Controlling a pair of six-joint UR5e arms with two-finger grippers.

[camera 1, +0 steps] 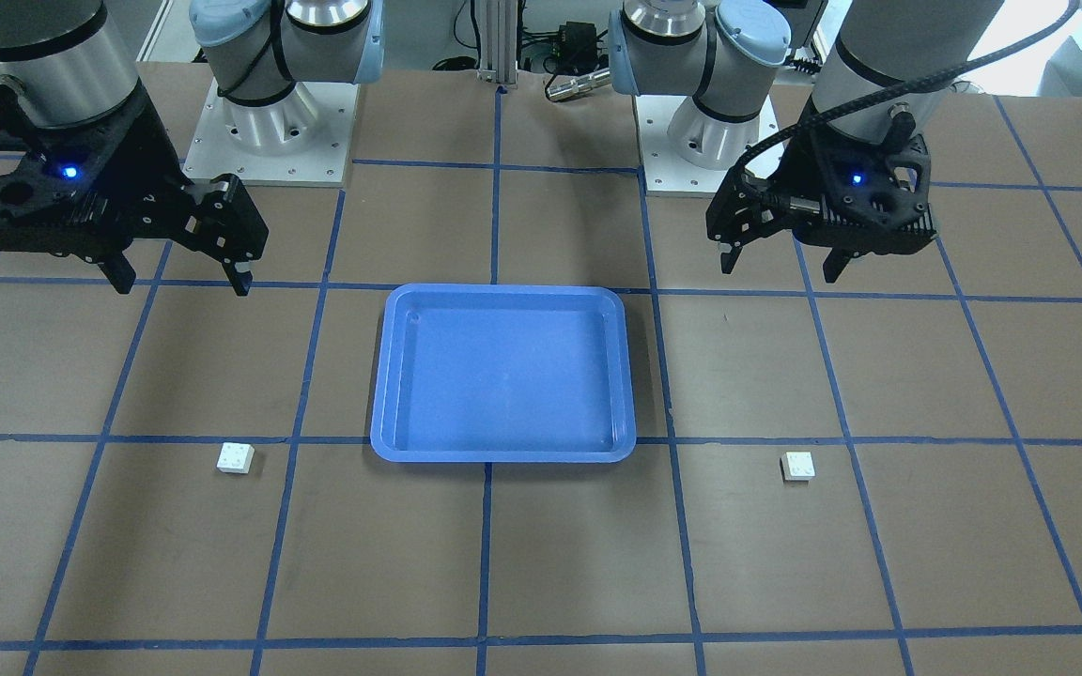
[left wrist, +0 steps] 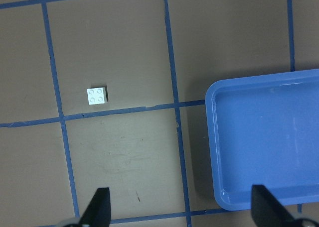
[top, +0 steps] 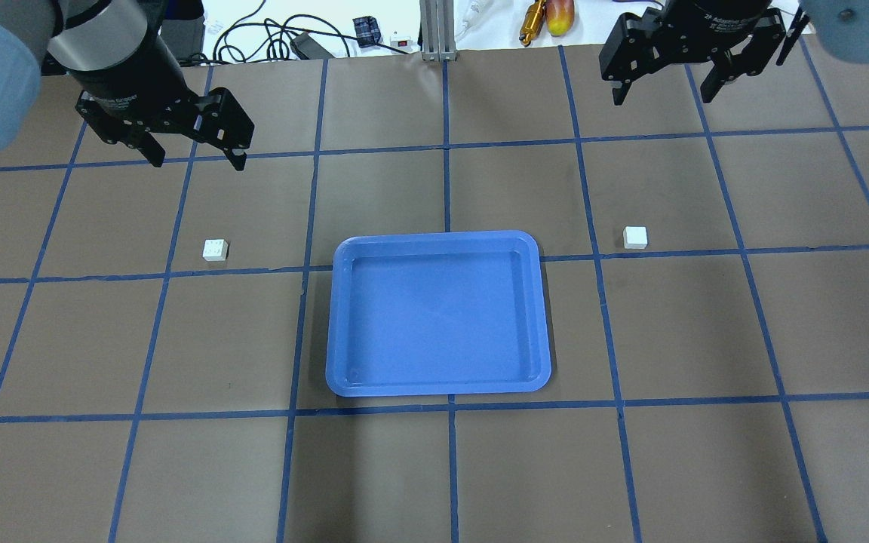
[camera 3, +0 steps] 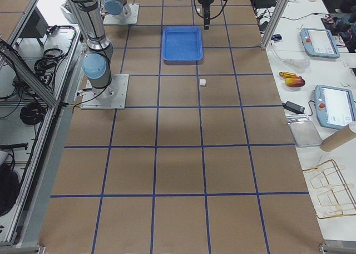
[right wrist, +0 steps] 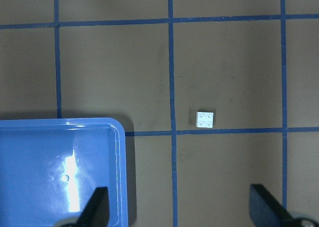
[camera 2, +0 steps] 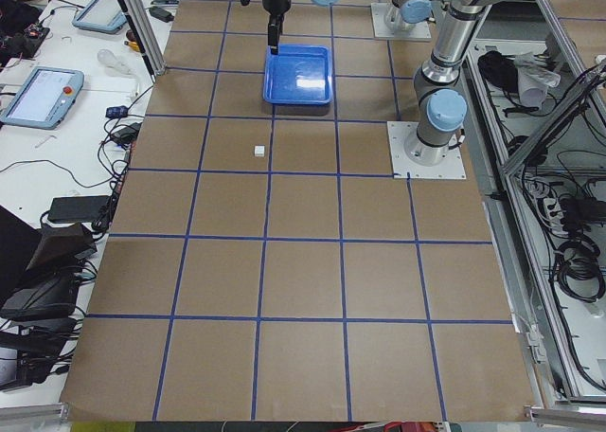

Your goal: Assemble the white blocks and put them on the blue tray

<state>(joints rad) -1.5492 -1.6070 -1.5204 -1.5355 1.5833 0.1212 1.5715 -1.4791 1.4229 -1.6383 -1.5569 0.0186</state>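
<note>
The blue tray (camera 1: 503, 376) (top: 438, 317) lies empty at the table's middle. Two white blocks lie apart on the brown table, one on each side of the tray. One white block (top: 215, 250) (camera 1: 797, 466) (left wrist: 96, 95) lies on my left side. The other white block (top: 635, 237) (camera 1: 235, 457) (right wrist: 205, 119) lies on my right side. My left gripper (top: 197, 154) (camera 1: 779, 265) (left wrist: 180, 212) is open and empty, held high, apart from its block. My right gripper (top: 661, 94) (camera 1: 179, 282) (right wrist: 179, 209) is open and empty, also held high.
The table is brown with a grid of blue tape lines. The two arm bases (camera 1: 273, 122) (camera 1: 705, 131) stand on white plates at the robot's edge. Cables and small tools (top: 548, 19) lie beyond the table edge. A bench with tablets (camera 3: 328, 106) runs along one side of the table.
</note>
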